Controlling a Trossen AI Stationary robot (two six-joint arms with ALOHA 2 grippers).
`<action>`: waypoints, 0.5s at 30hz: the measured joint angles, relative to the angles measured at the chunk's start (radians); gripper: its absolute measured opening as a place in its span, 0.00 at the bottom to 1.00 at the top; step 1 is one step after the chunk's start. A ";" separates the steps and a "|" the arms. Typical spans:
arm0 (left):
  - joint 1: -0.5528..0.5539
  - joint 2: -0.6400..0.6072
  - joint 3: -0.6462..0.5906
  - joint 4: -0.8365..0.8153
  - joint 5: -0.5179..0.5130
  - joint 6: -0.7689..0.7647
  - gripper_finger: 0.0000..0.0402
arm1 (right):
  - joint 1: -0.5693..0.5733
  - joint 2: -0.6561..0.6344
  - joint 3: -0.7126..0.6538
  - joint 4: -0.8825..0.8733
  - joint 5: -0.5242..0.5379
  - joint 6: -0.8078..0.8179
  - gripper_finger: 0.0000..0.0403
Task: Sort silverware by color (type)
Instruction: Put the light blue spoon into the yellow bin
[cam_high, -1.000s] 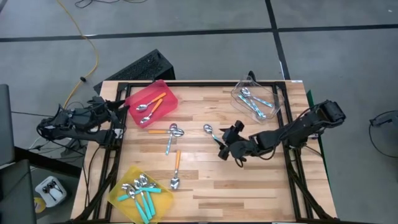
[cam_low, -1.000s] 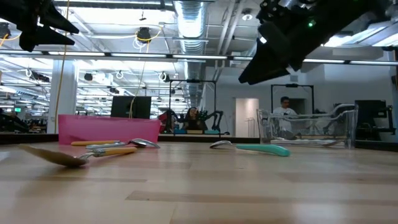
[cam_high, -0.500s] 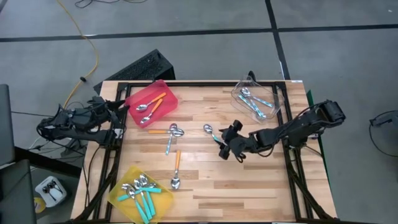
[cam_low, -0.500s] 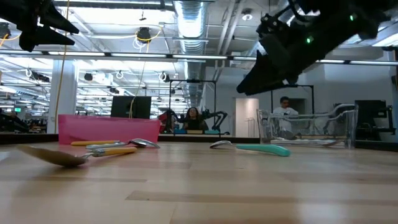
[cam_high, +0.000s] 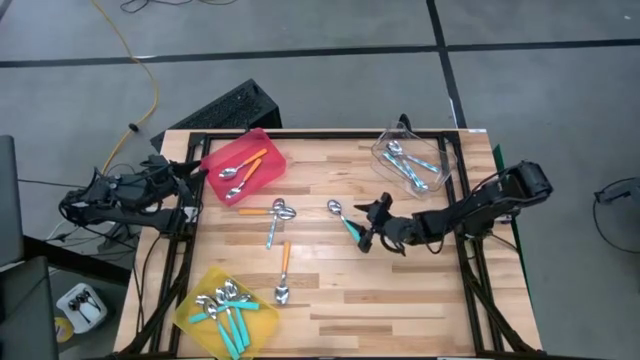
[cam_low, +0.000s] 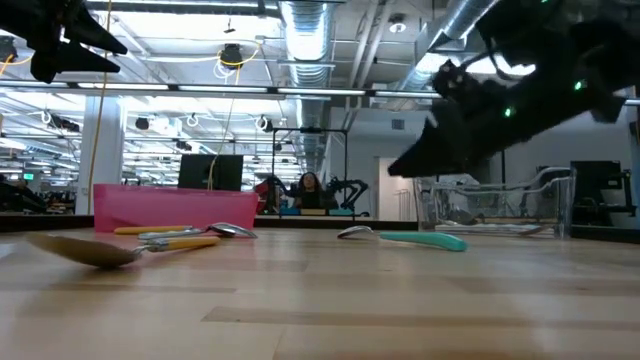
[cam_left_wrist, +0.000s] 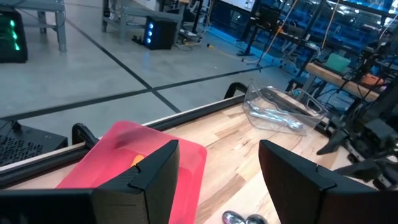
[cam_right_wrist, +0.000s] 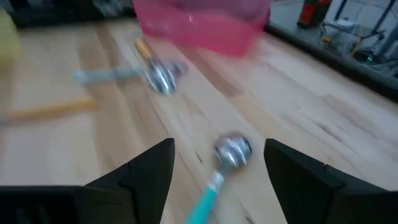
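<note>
One teal spoon (cam_high: 345, 219) lies on the table, well apart from the clear bin (cam_high: 415, 165). Partly open, the right gripper (cam_high: 367, 240) hangs just over its handle. Coming down crooked, it might push the spoon away. Off by the red bin (cam_high: 243, 164), the left gripper (cam_left_wrist: 217, 180) waits, open too.

Right arm reached in low over the table, wrist angled down, right gripper (cam_high: 366, 237) with fingers (cam_right_wrist: 146, 174) spread partway, nothing between the jaws. Left arm waited folded at the table's left edge, left gripper (cam_high: 196, 172) spread too.
</note>
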 joint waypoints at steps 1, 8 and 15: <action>0.000 0.000 0.000 0.000 0.000 0.000 0.51 | -0.001 0.026 -0.003 0.027 0.000 -0.013 0.68; 0.000 0.000 0.000 -0.002 0.000 -0.001 0.51 | -0.002 0.203 0.039 0.200 0.035 -0.073 0.68; 0.000 0.000 0.000 -0.002 0.000 -0.001 0.51 | -0.014 0.328 0.046 0.267 0.041 0.032 0.68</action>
